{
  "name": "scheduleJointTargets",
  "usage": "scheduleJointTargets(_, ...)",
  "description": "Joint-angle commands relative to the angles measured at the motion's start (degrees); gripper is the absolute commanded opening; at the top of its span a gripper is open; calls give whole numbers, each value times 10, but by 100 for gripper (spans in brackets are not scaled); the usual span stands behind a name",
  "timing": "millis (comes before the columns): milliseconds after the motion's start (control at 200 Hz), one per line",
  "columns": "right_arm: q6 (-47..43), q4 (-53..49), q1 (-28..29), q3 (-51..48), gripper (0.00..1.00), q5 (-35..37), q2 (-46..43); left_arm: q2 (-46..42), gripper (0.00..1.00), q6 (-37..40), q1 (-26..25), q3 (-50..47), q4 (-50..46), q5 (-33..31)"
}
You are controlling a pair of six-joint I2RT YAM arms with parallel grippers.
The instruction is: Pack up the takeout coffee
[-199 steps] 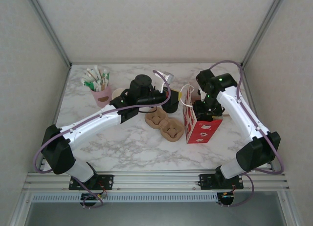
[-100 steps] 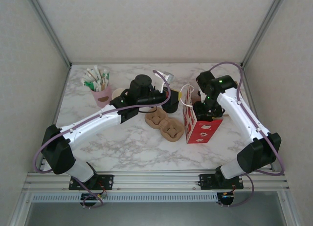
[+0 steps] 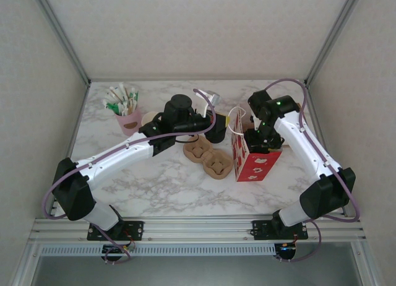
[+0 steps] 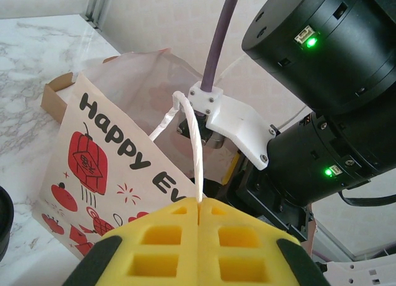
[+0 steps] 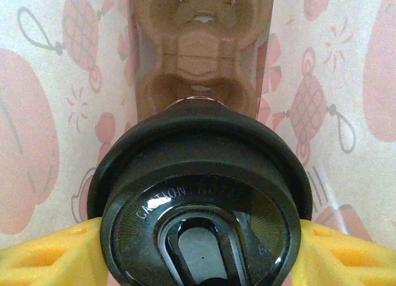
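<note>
The takeout coffee's black lid [image 5: 199, 174] faces the right wrist camera, and my right gripper [image 5: 198, 252] is shut on the cup, a yellow fingertip [image 5: 43, 258] at each side. The cup hangs inside the red and white paper bag [image 3: 250, 161], above a brown cup carrier [image 5: 201, 57] on the bag's floor. In the top view the right gripper [image 3: 260, 139] reaches down into the bag's mouth. My left gripper [image 4: 199, 207] is shut on the bag's white string handle [image 4: 193, 143] and holds it up.
One brown two-cup carrier lies on the marble table just left of the bag. A black stack of lids [image 3: 216, 133] stands behind it. A pink holder with sachets [image 3: 127, 112] and cream cups [image 3: 148, 117] are at the back left.
</note>
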Motion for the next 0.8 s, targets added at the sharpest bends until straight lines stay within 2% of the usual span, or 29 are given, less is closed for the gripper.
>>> scheduleJointTargets(0, 0, -2, -3, -12, 68, 1, 7, 5, 0, 9, -6, 8, -4, -4)
scheduleJointTargets(796, 2, -11, -3, -7, 68, -1, 11, 6, 0, 7, -6, 9, -3, -5)
